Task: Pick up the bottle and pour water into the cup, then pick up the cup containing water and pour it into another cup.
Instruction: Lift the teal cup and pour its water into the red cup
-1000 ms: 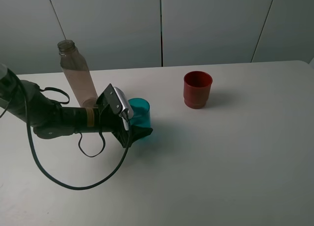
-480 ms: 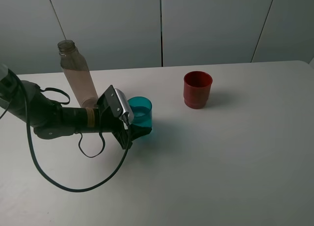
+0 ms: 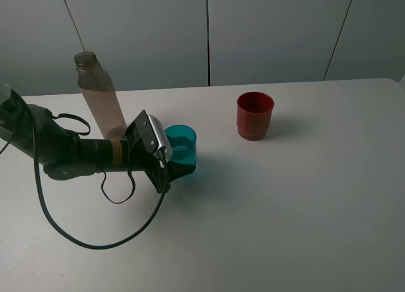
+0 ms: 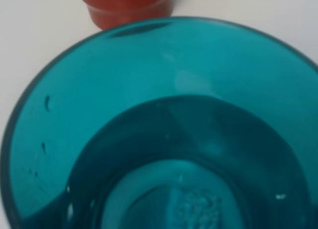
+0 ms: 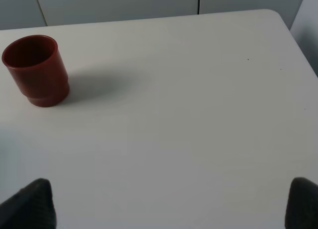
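Left gripper [image 3: 176,162]: reached in low from the left side. One dark finger is seen along the near side of the cup [image 3: 184,143], low on its wall; the far finger is hidden behind it. The jaws are judged closed on the cup. No fingers are shown in the left wrist view, which is filled by the cup's interior. A water line is seen low inside, with droplets on the wall.

Cup held upright, just beside the bottle [image 3: 100,95], which stands behind the left arm on the table [image 3: 285,197]. Whether the cup's base is clear of the table cannot be told.

Right gripper [image 5: 169,204]: spread wide, nothing held, only two dark fingertips shown at the frame corners. It is not seen in the high view.

Another cup [image 3: 255,116]: red, upright, mouth open, well apart to the right of the teal cup.

Step judged in hand: the second one, the filled cup taken up for pouring. A lift is called for next, then a level carry to the right until the lip is over the red mouth, then a slow tilt. A spill is to be guarded against during the carry.
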You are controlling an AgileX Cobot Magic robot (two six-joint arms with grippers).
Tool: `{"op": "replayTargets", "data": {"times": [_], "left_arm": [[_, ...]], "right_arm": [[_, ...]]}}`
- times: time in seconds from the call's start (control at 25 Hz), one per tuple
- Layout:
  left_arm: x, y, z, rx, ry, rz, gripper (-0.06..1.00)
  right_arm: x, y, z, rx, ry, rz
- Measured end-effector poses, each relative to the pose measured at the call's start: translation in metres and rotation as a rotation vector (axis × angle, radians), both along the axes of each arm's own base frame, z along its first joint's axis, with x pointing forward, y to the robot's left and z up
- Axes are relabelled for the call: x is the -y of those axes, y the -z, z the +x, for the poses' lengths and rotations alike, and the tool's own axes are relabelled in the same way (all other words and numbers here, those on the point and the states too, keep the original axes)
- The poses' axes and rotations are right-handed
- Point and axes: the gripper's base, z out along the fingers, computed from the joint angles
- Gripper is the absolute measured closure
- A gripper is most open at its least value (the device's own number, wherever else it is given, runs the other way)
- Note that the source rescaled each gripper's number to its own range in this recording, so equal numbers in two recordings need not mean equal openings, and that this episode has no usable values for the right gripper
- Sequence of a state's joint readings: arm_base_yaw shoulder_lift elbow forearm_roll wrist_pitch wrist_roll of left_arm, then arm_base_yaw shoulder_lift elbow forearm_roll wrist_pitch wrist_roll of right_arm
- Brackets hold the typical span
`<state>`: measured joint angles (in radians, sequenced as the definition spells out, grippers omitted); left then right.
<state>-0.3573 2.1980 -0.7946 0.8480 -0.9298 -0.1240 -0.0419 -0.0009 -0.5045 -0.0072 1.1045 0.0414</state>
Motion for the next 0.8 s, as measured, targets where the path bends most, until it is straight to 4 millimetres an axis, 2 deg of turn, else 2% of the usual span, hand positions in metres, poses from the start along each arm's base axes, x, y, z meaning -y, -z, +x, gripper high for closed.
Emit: {"op": "replayTargets", "data": {"times": [0.24, 0.6, 0.8], "left_arm": [[-0.001, -0.011, 0.003, 0.017, -0.014, 0.028, 0.79], [-0.003, -0.051, 0.010, 0.066, -0.085, -0.011, 0.79], [0.005, -0.079, 0.028, 0.053, -0.159, 0.007, 0.79]], "right_arm": [[0.000, 0.000, 0.000, 0.000, -0.001, -0.002], [0.000, 0.000, 0.000, 0.000, -0.001, -0.002], [0.000, 0.000, 0.000, 0.000, -0.001, -0.002]]}}
